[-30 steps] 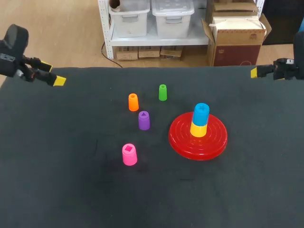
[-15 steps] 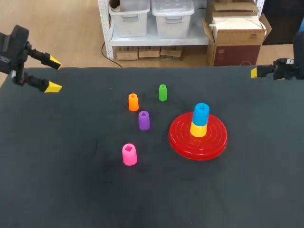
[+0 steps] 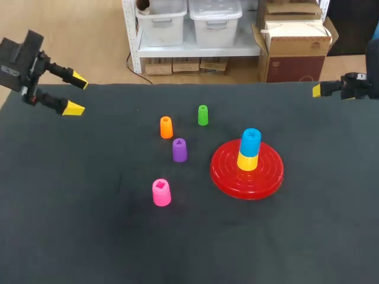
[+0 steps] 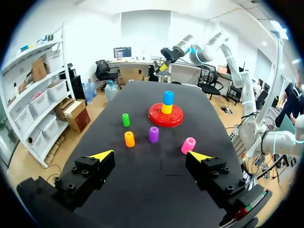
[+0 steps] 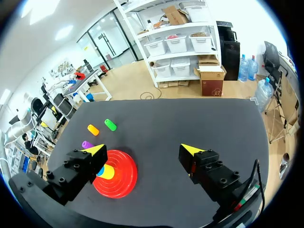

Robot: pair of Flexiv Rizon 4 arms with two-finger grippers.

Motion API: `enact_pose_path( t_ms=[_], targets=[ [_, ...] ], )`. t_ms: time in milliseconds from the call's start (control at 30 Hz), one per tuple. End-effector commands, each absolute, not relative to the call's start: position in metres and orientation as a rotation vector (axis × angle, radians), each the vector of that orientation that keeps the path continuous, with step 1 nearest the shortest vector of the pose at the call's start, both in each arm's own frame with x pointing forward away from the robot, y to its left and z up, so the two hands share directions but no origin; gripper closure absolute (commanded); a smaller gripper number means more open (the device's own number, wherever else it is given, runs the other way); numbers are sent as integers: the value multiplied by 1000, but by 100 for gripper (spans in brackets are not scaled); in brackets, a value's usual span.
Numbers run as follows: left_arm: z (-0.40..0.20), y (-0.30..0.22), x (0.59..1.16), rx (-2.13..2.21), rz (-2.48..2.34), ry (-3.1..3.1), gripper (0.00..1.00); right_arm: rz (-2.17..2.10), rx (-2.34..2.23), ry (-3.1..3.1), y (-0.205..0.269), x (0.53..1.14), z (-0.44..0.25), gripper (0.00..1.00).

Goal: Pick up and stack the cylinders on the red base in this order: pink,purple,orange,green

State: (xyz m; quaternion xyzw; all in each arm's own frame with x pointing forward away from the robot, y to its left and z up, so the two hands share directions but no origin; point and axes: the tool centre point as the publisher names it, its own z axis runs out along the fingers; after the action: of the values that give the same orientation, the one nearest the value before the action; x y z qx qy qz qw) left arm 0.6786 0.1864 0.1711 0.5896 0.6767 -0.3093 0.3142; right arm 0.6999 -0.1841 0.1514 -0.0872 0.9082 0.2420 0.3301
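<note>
In the head view the pink cylinder (image 3: 161, 192) stands nearest the front, with the purple (image 3: 179, 149), orange (image 3: 166, 126) and green (image 3: 203, 115) cylinders behind it. To their right is the red base (image 3: 266, 177), carrying a yellow cylinder (image 3: 247, 161) with a blue one (image 3: 250, 141) on top. My left gripper (image 3: 76, 93) hangs open at the far left corner, well away from them. My right gripper (image 3: 320, 90) is at the far right edge. In the left wrist view the gripper (image 4: 151, 154) is open and empty, with pink (image 4: 188, 145), purple (image 4: 153, 134), orange (image 4: 129, 138) and green (image 4: 126, 119) ahead. The right wrist view shows its gripper (image 5: 142, 148) open, with the base (image 5: 124, 180) to the left.
Black cloth covers the table (image 3: 71, 225). Wide bare stretches lie left of the cylinders, along the front and to the right of the base. Nothing else stands on it.
The left gripper's yellow tips still stand apart, and that gripper has shifted a little to the right. The right arm and the cylinders have not moved.
</note>
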Motion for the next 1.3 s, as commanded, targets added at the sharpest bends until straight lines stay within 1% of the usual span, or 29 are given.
enact_pose_path(
  t_ms=[33, 467, 1300],
  targets=[
    [169, 184, 672, 1571, -809, 1777, 0, 635, -230, 2374, -185, 700, 151, 0],
    [168, 185, 662, 1593, -798, 1768, 0, 635, -230, 2374, -185, 700, 151, 0],
    [169, 183, 649, 1466, -848, 1835, 0, 635, -230, 2374, -185, 700, 151, 0]
  ],
)
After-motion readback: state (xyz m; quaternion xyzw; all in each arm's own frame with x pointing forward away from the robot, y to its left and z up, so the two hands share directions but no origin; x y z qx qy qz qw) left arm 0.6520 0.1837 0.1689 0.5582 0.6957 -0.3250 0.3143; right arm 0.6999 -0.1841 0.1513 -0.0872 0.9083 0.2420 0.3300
